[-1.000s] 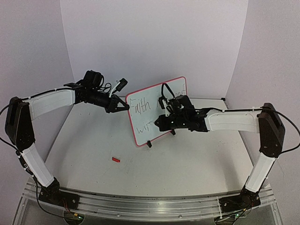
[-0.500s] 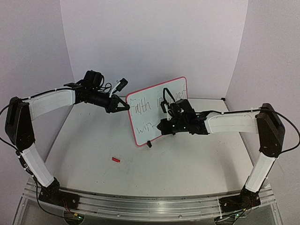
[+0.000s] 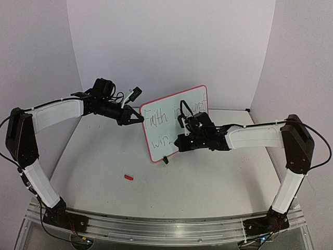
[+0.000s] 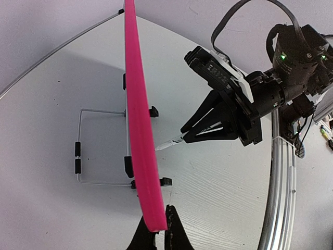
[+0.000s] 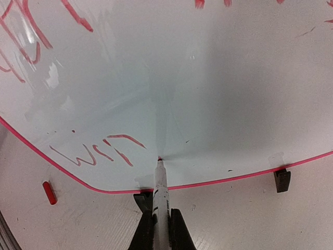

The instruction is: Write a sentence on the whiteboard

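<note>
Two lines, the second unfinished

One light, stiff whiteboard (image 3: 167,130) stands tilted mid-table on clip feet (image 5: 282,179) and would likely tip easily. The left gripper (image 4: 156,235) pinches its pink rim, a sensible hold. The right gripper (image 5: 161,229) clamps the marker (image 5: 161,182), whose tip touches the board after "win" in the sentence (image 3: 155,117). A red cap (image 3: 128,177) lies apart, obstructing nothing.
</note>
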Controlling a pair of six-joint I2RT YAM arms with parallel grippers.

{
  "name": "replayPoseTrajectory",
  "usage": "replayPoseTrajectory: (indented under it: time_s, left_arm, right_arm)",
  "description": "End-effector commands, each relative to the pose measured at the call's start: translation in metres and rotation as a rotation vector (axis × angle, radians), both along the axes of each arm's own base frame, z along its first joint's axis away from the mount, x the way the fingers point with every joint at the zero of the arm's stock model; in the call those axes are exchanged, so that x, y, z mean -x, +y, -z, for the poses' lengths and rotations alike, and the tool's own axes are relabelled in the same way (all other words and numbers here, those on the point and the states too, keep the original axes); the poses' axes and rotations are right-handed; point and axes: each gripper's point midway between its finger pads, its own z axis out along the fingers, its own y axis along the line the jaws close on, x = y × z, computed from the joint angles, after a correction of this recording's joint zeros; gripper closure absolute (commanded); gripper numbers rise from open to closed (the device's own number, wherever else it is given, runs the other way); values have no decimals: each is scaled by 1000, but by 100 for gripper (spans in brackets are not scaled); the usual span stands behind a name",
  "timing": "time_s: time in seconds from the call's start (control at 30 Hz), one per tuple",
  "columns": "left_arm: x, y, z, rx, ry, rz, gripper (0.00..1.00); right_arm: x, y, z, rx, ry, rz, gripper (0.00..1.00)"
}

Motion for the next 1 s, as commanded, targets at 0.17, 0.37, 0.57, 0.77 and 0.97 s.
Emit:
replayPoseTrajectory:
  time_s: [0.17, 0.37, 0.57, 0.77, 0.97]
  left_arm:
    - [29, -5, 10, -33, 84, 63, 100]
    - [30, -5, 9, -31, 81, 65, 100]
    - [30, -5, 7, -28, 81, 65, 100]
    - [30, -6, 8, -30, 83, 66, 100]
    - [30, -6, 10, -31, 85, 67, 100]
  right_arm:
    - [-14, 6, -24, -54, -65, 23, 100]
    - [-14, 2, -43, -71, -103, 38, 100]
    - [-13, 3, -58, -91, -124, 27, 100]
    - [-12, 7, -63, -107, -123, 7, 100]
    - [-7, 11, -64, -119, -115, -25, 100]
